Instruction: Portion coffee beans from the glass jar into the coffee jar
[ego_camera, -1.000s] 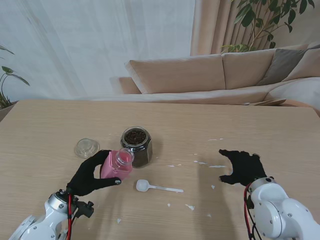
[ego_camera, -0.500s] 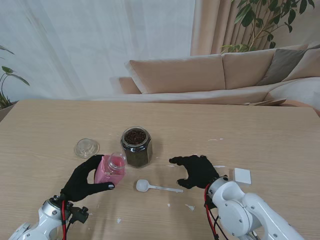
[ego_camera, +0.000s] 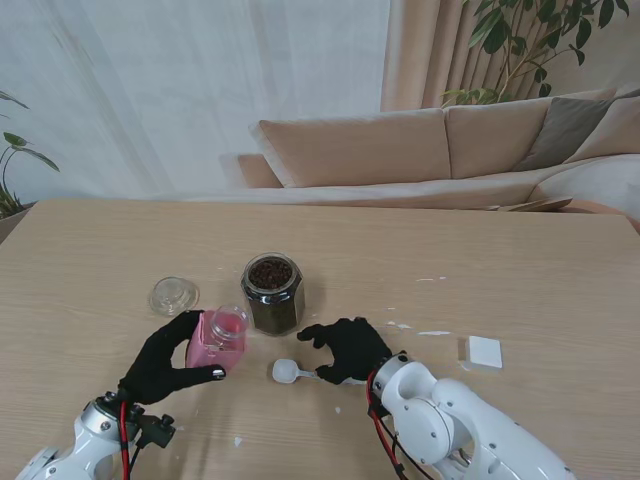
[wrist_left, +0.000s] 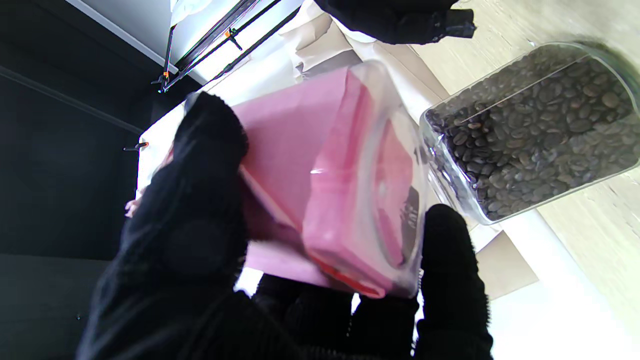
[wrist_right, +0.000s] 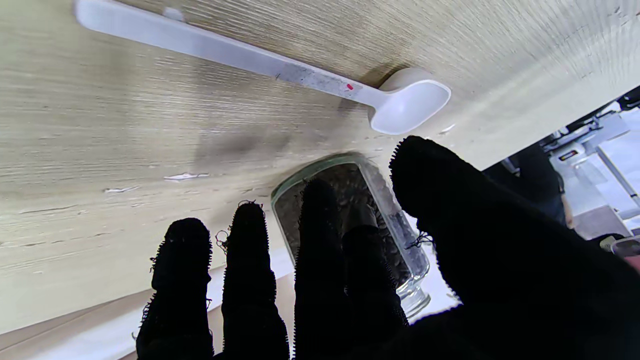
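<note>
The glass jar (ego_camera: 272, 293) of dark coffee beans stands open near the table's middle, and shows in both wrist views (wrist_left: 535, 130) (wrist_right: 350, 210). My left hand (ego_camera: 165, 357) is shut on the pink coffee jar (ego_camera: 219, 339), held just left of the glass jar; the left wrist view shows its clear pink body (wrist_left: 330, 185) between thumb and fingers. A white spoon (ego_camera: 298, 373) lies on the table nearer to me than the glass jar. My right hand (ego_camera: 345, 348) hovers open over the spoon's handle (wrist_right: 240, 47), fingers spread and holding nothing.
A clear glass lid (ego_camera: 173, 296) lies to the left of the jars. A small white block (ego_camera: 485, 351) sits at the right. White scraps (ego_camera: 433, 333) are scattered on the wood. A sofa (ego_camera: 420, 150) stands beyond the table's far edge.
My right hand swept left from the table's right side to just above the spoon handle, uncovering the white block. My left hand drew the pink jar slightly nearer to me.
</note>
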